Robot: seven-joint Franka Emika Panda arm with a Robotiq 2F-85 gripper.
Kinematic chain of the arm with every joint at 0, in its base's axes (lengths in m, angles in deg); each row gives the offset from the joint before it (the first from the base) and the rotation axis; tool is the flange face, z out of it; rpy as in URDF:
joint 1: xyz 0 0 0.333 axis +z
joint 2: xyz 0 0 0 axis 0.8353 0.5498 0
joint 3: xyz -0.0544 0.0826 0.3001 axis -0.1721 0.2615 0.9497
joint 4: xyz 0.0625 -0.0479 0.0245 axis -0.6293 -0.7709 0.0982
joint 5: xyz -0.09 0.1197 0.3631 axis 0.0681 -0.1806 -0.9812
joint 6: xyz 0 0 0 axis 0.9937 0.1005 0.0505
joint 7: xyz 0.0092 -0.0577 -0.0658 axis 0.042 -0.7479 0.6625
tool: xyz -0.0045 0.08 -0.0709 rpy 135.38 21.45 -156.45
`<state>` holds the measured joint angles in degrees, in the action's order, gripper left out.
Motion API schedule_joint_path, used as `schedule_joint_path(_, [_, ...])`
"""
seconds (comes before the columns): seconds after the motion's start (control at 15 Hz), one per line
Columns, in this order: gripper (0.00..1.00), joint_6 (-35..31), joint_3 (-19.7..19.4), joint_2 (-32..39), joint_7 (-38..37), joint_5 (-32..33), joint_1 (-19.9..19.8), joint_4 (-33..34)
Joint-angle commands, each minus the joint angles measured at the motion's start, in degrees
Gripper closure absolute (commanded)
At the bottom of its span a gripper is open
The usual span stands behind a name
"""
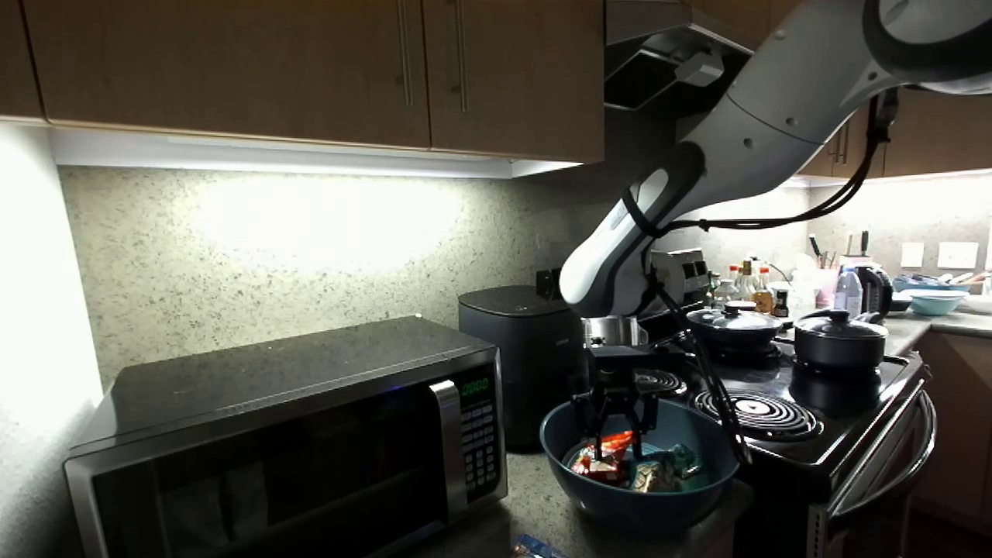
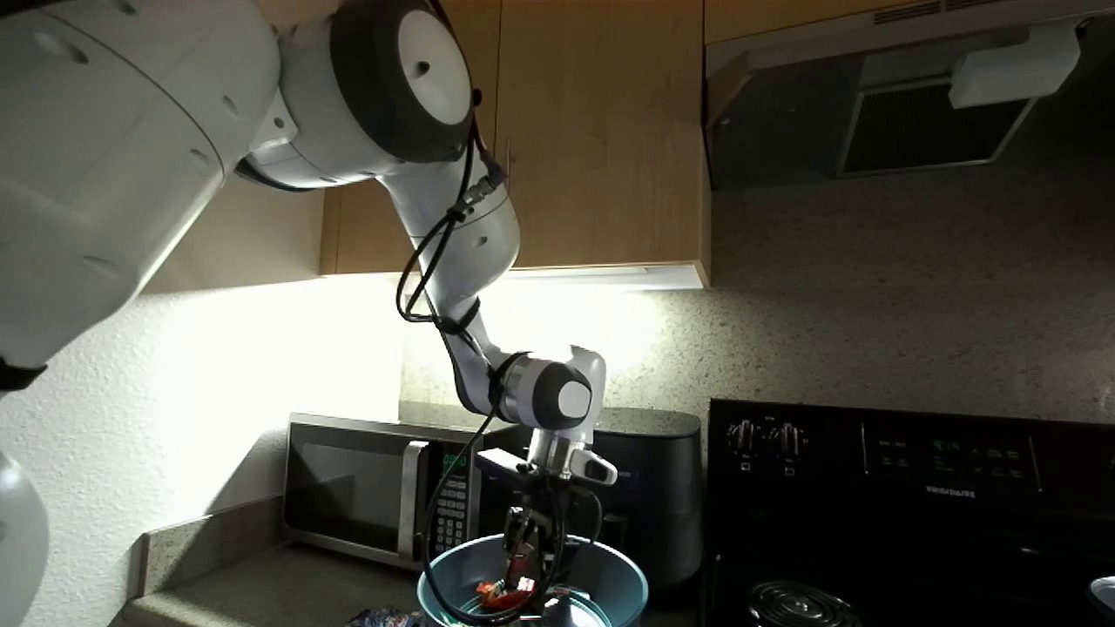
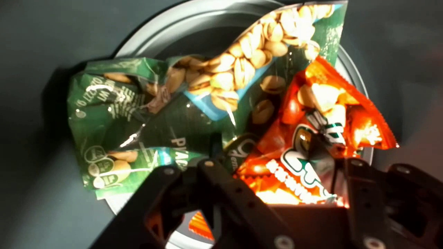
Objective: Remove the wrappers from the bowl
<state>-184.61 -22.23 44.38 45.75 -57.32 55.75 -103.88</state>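
Note:
The dark-blue bowl (image 1: 635, 508) stands on the counter and also shows in an exterior view (image 2: 623, 579). Inside it lie an orange-red wrapper (image 3: 297, 169) and a larger green pistachio wrapper (image 3: 238, 69). A small orange piece (image 3: 200, 226) shows low in the wrist view. The red wrapper (image 1: 620, 442) and the green wrapper (image 1: 655, 474) also show in an exterior view. My gripper (image 1: 618, 451) points down inside the bowl. Its fingers are apart, with the orange-red wrapper in and below the gap. In the wrist view, the gripper (image 3: 276, 157) hides part of that wrapper.
A blue packet (image 1: 535, 547) lies on the counter beside the bowl. The microwave (image 1: 287, 457) and a dark appliance (image 1: 519, 364) stand close by. The stove (image 1: 763, 411) with a lidded black pot (image 1: 839, 345) is on the bowl's other side. Cabinets (image 1: 310, 70) hang above.

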Motion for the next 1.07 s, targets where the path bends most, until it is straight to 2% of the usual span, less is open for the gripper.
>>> schedule_joint_path(0.0, [0.59,-2.2,0.6,1.3,2.7,0.1,-0.4,1.1])
schedule_joint_path(0.33, [0.92,-3.0,0.5,1.7,3.6,0.6,-0.3,1.6])
schedule_joint_path(0.6, [0.97,-3.0,1.2,-1.9,4.5,-0.6,-0.5,-0.6])
schedule_joint_path(0.67, [0.94,-3.5,1.5,-3.5,5.2,-0.6,-0.4,-1.6])
schedule_joint_path(1.0, [0.93,-6.4,4.1,-13.2,13.1,-2.4,-0.7,-6.7])
